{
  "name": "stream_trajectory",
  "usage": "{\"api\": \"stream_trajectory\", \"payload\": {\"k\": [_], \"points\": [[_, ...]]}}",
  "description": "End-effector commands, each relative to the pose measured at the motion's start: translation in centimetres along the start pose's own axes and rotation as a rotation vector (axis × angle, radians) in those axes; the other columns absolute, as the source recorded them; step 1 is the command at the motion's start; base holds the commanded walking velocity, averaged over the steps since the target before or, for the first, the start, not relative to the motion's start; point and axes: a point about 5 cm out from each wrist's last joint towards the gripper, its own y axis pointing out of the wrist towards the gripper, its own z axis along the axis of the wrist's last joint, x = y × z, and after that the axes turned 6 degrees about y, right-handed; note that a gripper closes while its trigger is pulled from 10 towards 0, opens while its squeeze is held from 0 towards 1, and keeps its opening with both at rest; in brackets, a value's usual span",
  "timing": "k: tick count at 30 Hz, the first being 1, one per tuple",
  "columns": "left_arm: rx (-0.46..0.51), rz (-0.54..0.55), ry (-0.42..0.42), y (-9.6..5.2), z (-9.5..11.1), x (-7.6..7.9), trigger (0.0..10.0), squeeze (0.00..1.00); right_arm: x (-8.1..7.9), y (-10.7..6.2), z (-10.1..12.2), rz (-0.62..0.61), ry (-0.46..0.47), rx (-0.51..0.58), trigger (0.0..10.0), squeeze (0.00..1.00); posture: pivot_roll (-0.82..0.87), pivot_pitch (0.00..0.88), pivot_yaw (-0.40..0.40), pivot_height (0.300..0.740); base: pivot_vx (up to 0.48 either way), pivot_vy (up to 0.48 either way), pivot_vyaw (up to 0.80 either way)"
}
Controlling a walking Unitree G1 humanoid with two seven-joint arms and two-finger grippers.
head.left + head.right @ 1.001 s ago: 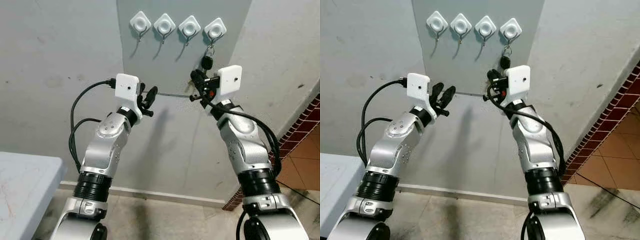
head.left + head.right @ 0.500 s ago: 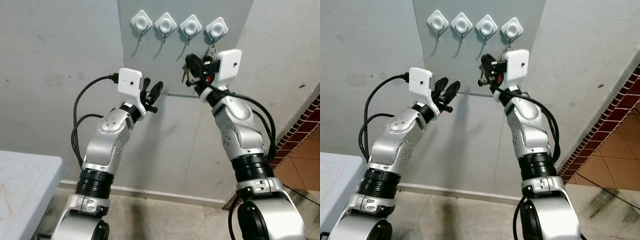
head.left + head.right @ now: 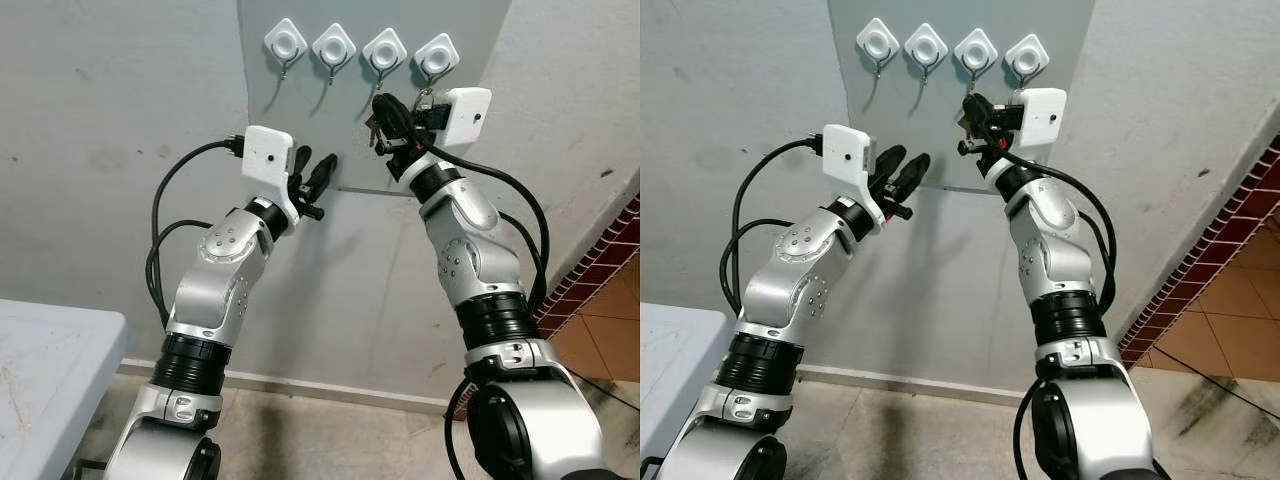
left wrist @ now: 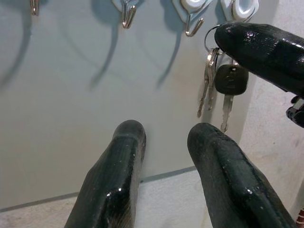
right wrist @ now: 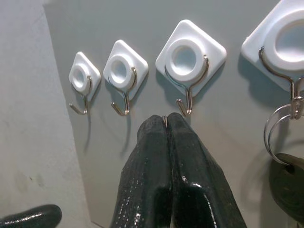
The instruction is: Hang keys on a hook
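Four white diamond hooks sit in a row on a grey wall panel (image 3: 300, 120). My right gripper (image 3: 382, 103) is shut on the ring of a bunch of silver keys (image 4: 208, 80), which dangle below its fingers (image 4: 266, 47). In the right wrist view the shut fingertips (image 5: 166, 118) are just under the third hook (image 5: 187, 59), close to its metal tip. My left gripper (image 3: 315, 180) is open and holds nothing, lower on the panel and to the left of the keys.
A second ring with a black-headed key (image 5: 287, 171) hangs on the rightmost hook (image 3: 436, 53). The two left hooks (image 3: 285, 42) are bare. A pale table (image 3: 40, 370) stands at the lower left, and a red brick wall (image 3: 600, 260) at the lower right.
My right gripper has risen almost straight up with the keys, from lower down to just under the third hook. The left arm has lifted slightly towards the panel.
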Motion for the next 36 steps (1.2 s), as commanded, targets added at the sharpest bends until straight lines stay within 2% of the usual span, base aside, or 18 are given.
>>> {"api": "stream_trajectory", "payload": {"k": [1, 9, 31, 36], "points": [[0.018, -0.020, 0.012, 0.1, 0.7, 0.4, 10.0, 0.00, -0.3, 0.7, 0.9, 0.011, 0.029, 0.038, 10.0, 0.00, 0.08, 0.000, -0.034, 0.740, 0.000, 0.000, 0.00], [0.016, -0.025, 0.010, 0.1, 0.8, 0.4, 10.0, 0.00, -0.2, 1.2, 1.4, 0.028, 0.129, 0.082, 10.0, 0.00, 0.08, 0.000, -0.036, 0.740, 0.000, 0.000, 0.00], [0.010, -0.015, 0.003, -0.1, 0.7, 0.3, 10.0, 0.00, 0.6, 2.5, 1.8, -0.004, 0.209, 0.086, 10.0, 0.00, 0.09, 0.000, -0.047, 0.740, 0.000, 0.000, 0.00], [0.011, -0.011, -0.001, -0.1, 0.8, 0.3, 10.0, 0.00, 0.9, 2.6, 1.4, -0.035, 0.265, 0.078, 10.0, 0.00, 0.09, 0.000, -0.048, 0.740, 0.000, 0.000, 0.00]]}}
